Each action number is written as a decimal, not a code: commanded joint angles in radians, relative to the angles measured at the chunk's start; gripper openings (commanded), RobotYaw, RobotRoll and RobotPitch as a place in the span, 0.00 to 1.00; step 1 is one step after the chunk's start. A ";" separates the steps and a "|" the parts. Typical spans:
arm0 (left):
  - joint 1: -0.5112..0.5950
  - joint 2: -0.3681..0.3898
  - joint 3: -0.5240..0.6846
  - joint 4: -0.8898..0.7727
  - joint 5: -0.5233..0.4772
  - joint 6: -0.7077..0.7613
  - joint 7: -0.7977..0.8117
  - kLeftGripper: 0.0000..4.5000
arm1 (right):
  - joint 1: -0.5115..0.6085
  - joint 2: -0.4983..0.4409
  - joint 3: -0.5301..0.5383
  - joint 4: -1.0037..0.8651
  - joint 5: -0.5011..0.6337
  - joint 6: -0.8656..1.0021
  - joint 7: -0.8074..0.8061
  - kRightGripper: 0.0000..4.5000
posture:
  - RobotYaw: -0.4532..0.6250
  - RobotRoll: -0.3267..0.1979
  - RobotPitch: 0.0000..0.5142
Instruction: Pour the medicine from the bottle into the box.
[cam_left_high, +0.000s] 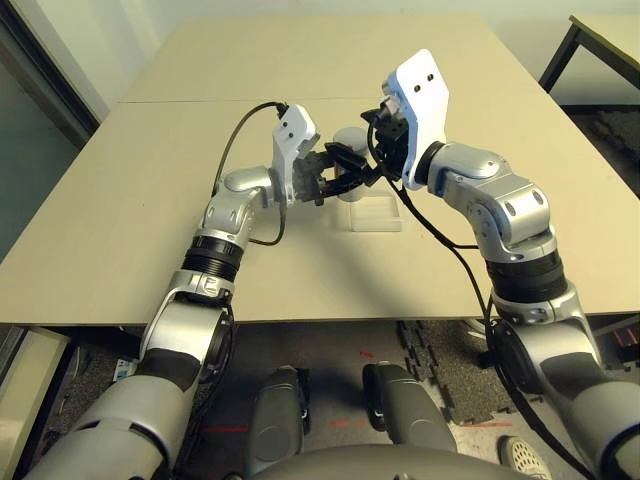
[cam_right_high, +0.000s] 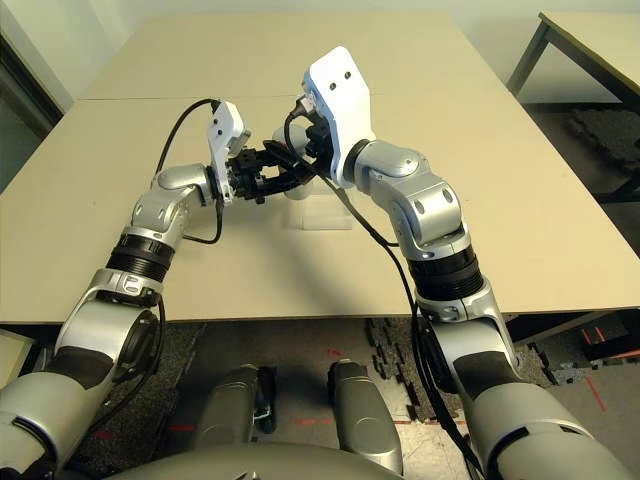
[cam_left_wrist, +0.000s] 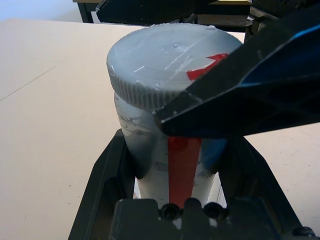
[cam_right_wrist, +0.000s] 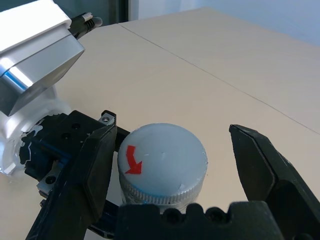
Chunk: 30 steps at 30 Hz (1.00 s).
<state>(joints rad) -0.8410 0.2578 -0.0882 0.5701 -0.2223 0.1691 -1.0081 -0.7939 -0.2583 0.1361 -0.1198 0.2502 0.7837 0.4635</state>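
The left gripper (cam_left_wrist: 175, 150) is clamped on the body of the bottle (cam_left_wrist: 165, 90), held upright beside the box (cam_left_high: 375, 215); the right gripper (cam_right_wrist: 175, 165) straddles the grey cap (cam_right_wrist: 162, 162), jaws wide and apart from it; the uncapping step seems in hand, so next they should close and twist.

Robot lab — bare worktables (cam_left_high: 120, 200), foam floor mats (cam_left_high: 440, 370)

In the head views the bottle (cam_left_high: 350, 140) is mostly hidden behind the two grippers meeting at its 4 o'clock. The box (cam_left_high: 378, 216) is partly covered at its 12 o'clock edge by the right gripper's cable. In the left wrist view the bottle's label is largely blocked by a dark finger.
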 joint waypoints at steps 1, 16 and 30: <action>0.003 0.003 -0.005 0.003 0.010 -0.001 0.000 0.55 | -0.007 -0.004 -0.007 -0.005 0.006 0.009 0.007 1.00 | 0.26 0.62 0.18; -0.004 0.005 0.000 -0.003 0.004 0.008 -0.001 0.55 | 0.011 -0.023 0.020 -0.034 0.003 0.025 0.036 0.57 | 0.27 0.62 0.17; -0.014 0.041 -0.031 -0.148 -0.040 0.064 -0.157 0.55 | -0.120 -0.144 -0.057 0.206 0.222 -0.218 0.617 0.57 | 0.30 0.62 0.19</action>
<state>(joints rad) -0.8482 0.2963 -0.0988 0.4520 -0.2589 0.2168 -1.1507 -0.8808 -0.4137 0.0877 0.0628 0.4054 0.6157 0.9652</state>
